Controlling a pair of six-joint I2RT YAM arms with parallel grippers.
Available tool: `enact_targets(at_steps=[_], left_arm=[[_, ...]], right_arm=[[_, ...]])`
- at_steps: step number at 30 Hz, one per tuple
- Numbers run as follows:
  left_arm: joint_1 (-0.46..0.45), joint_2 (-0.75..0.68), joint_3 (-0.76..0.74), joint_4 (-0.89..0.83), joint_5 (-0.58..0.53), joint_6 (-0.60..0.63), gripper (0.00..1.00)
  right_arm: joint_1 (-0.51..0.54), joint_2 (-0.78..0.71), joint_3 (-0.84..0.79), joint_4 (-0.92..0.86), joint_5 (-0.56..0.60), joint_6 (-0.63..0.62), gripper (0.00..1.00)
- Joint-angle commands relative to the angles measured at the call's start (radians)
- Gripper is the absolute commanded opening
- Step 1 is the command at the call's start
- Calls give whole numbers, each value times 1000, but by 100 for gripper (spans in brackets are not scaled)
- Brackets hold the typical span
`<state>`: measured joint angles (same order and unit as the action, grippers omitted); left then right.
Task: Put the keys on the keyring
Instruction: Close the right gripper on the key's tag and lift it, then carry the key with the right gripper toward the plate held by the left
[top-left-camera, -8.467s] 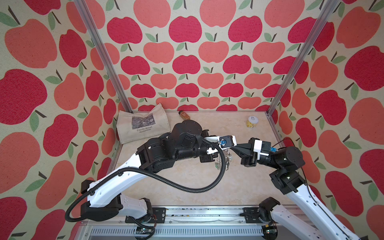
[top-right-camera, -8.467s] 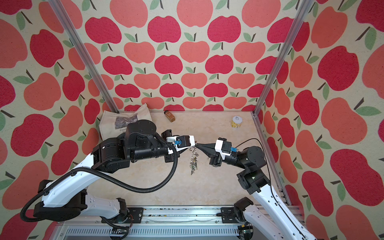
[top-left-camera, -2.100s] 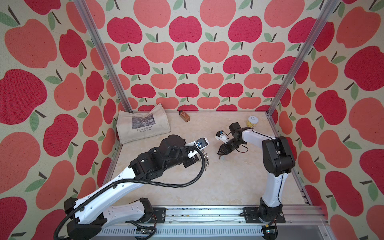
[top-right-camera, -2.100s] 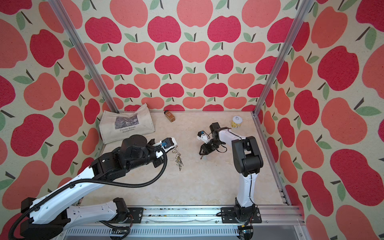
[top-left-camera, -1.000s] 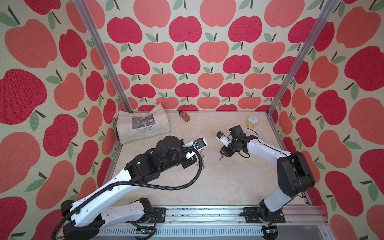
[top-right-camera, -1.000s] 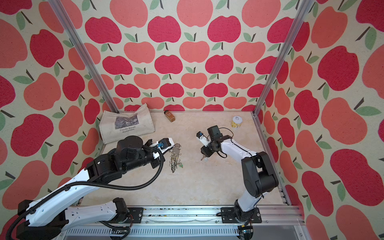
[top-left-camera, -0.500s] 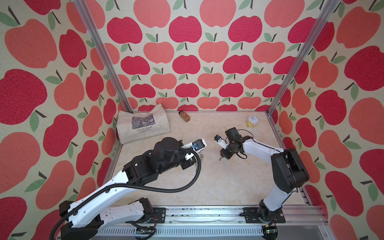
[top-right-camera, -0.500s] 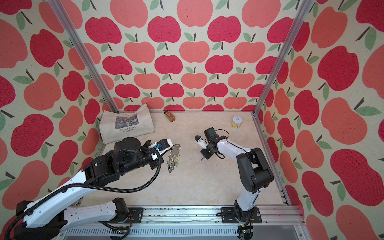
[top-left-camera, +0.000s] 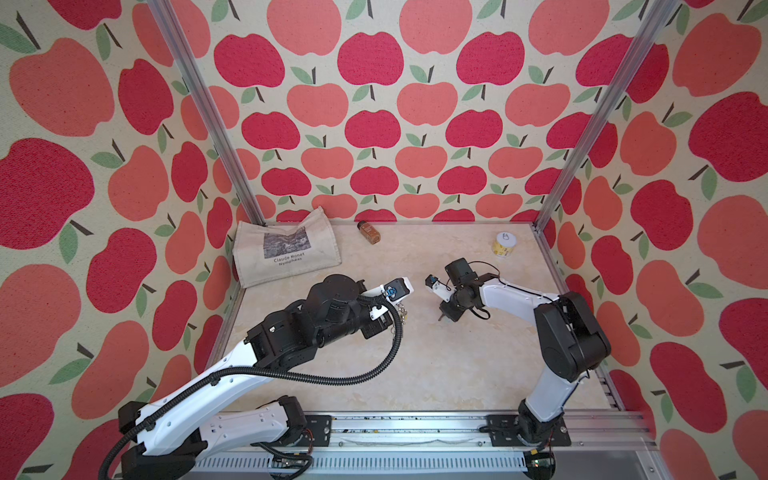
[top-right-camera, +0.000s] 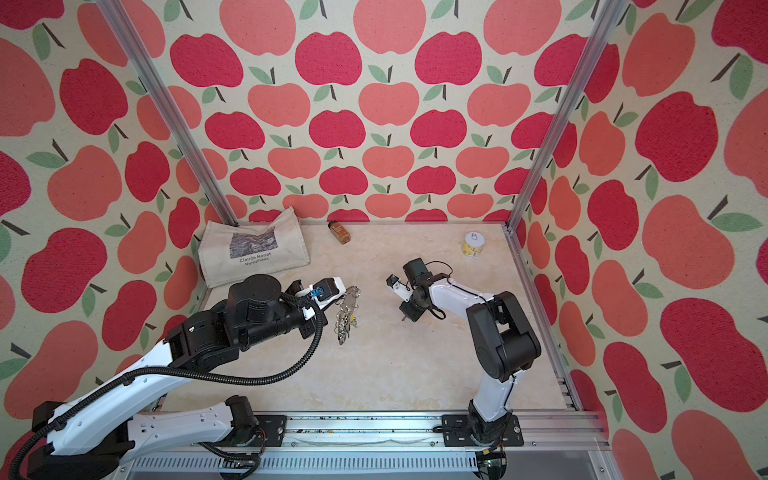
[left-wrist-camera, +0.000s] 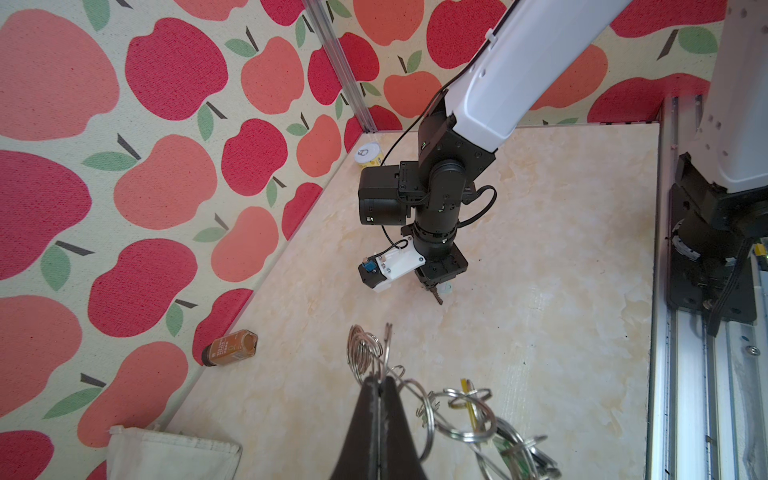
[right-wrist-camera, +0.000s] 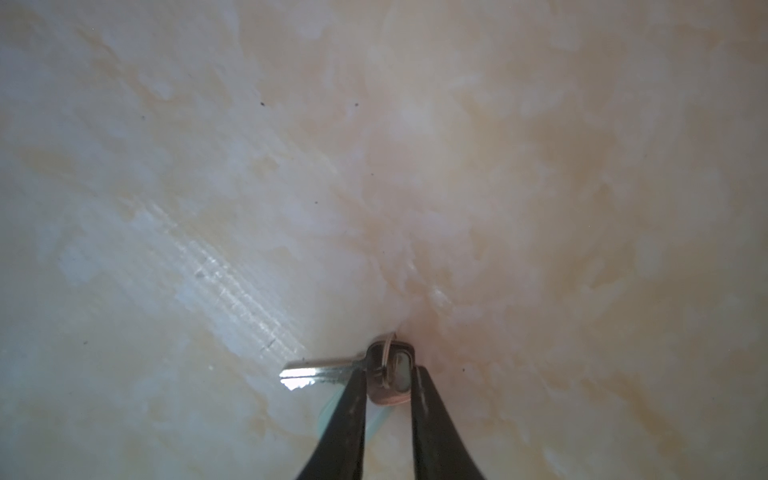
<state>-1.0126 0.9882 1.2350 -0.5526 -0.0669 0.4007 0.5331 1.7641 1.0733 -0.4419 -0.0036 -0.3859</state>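
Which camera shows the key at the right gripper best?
The right wrist view: the key is close up, blade and head clear, between the fingers of the right gripper. The left wrist view shows the key small beneath that gripper. In both top views it is too small to make out.

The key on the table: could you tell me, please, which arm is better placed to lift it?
Right. The right gripper is closing around the key's head on the table; the left gripper is shut on the keyring, off to the side.
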Motion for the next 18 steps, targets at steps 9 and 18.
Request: enact_targets(at_steps=[9,18], left_arm=[[-7,-21,17,6,-21,-16,0],[-9,-17,34,8,-25,0,0]], right_arm=[[9,42,29,-25,18,-4,12],[16,-187,2,-31,-87,22,0]])
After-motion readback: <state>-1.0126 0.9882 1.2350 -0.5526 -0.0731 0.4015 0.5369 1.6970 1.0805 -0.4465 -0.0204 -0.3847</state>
